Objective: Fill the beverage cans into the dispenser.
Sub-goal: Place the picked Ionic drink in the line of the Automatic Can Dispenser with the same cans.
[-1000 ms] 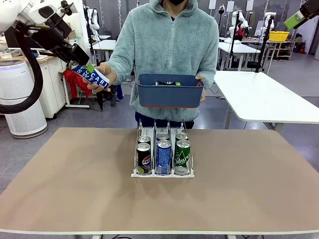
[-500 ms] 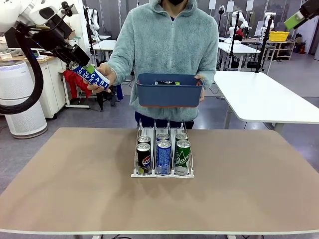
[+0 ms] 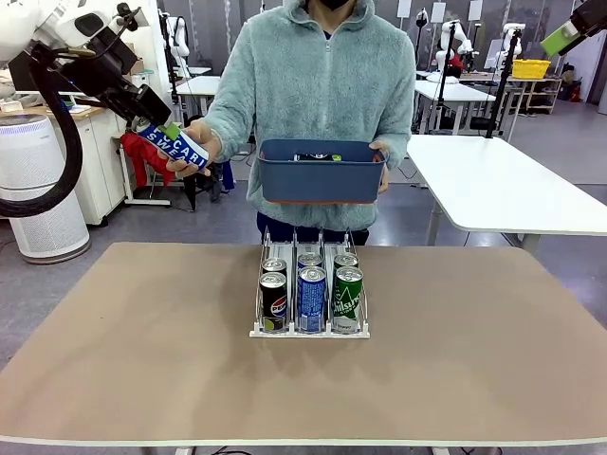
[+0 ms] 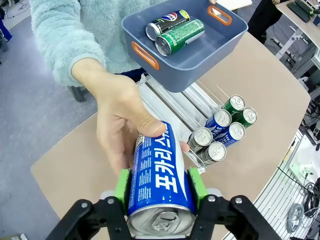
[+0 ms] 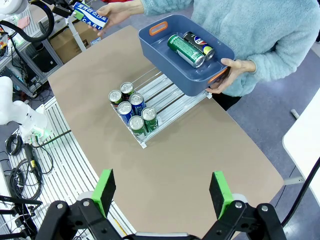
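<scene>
**A:** how much room is on that table (image 3: 142,360)?

**B:** Loads. It's a matte tan top with rounded corners. It's bare from 9 o'clock of the rack round through 6 to 3, right out to the edges. A person in a fuzzy teal fleece (image 3: 313,85) stands at 12. One hand (image 5: 235,70) holds a smooth dark blue plastic bin (image 3: 322,185) in the air above the far edge. A green can (image 5: 185,50) and a black can (image 5: 199,45) lie on their sides in it.

**A:** and the dispenser?

**B:** The dispenser (image 3: 309,334) sits mid-table. It has a white base and thin wire rails making three lanes. Six upright cans (image 3: 311,299) stand two per lane at its 6 o'clock end, so the 12 o'clock end is open.

**A:** grippers?

**B:** The left gripper (image 4: 159,192) is up at 10 o'clock, past the table edge and tilted. Its green pads are clamped on one end of the blue-and-white Pocari can (image 4: 161,165), and the person's other hand (image 4: 122,125) cups the far end. The right gripper (image 5: 162,192) hangs high over the table with its pads wide apart and nothing between them.
</scene>
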`<state>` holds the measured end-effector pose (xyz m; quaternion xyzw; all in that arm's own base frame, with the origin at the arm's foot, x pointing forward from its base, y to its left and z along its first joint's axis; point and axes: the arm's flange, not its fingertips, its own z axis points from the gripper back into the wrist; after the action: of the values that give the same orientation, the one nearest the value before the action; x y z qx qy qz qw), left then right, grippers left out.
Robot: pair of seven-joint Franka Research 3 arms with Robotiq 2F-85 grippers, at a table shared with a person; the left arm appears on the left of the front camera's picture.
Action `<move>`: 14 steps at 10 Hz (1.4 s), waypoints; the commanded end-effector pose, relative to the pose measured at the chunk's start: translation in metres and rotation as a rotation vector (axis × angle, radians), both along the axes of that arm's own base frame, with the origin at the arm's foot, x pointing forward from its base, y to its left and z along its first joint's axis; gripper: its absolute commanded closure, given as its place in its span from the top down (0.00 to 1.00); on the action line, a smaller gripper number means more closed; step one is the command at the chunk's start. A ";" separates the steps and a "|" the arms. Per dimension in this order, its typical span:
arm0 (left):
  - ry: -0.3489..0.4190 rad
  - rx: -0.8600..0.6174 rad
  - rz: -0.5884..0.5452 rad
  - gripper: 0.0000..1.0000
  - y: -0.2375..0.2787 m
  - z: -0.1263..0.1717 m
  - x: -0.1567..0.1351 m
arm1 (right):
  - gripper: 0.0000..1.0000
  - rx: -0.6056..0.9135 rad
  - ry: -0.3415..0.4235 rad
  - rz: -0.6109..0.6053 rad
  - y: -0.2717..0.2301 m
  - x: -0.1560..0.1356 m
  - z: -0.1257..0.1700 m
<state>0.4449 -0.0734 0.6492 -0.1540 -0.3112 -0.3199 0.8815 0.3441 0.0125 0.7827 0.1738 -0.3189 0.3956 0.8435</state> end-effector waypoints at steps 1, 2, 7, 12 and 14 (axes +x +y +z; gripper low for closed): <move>-0.005 -0.006 -0.005 0.00 0.001 0.001 -0.001 | 1.00 0.000 0.002 0.001 0.000 0.000 -0.001; -0.005 -0.006 -0.005 0.00 0.001 0.001 -0.001 | 1.00 0.000 0.002 0.001 0.000 0.000 -0.001; -0.005 -0.006 -0.005 0.00 0.001 0.001 -0.001 | 1.00 0.000 0.002 0.001 0.000 0.000 -0.001; -0.005 -0.006 -0.005 0.00 0.001 0.001 -0.001 | 1.00 0.000 0.002 0.001 0.000 0.000 -0.001; -0.005 -0.006 -0.005 0.00 0.001 0.001 -0.001 | 1.00 0.000 0.002 0.001 0.000 0.000 -0.001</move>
<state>0.4449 -0.0735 0.6490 -0.1541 -0.3107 -0.3200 0.8816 0.3441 0.0125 0.7827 0.1738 -0.3189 0.3956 0.8435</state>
